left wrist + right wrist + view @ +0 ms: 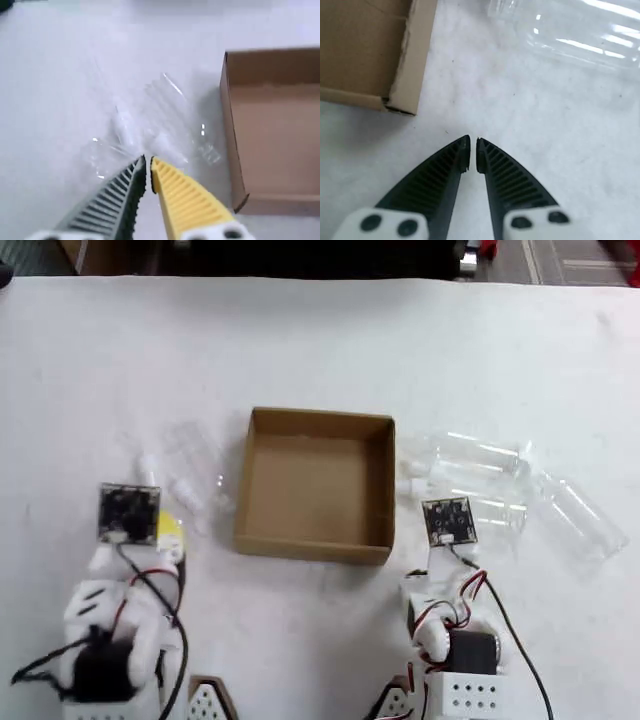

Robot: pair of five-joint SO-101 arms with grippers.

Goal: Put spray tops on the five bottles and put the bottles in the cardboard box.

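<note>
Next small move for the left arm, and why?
Likely open the left gripper: its grey and yellow fingers are shut with nothing between them, tips just short of the clear plastic pieces lying beside the open brown cardboard box.

surface: white table [320,340] (faintly speckled) | beyond: dark strip [300,258] | far right: grey floor [570,260]

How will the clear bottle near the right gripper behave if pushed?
The clear bottle lies on its side and looks round, so a nudge would probably roll it. It looks empty and thin-walled: likely light, apt to skid or dent. Its glossy highlights suggest the right gripper could slip on it.
</note>
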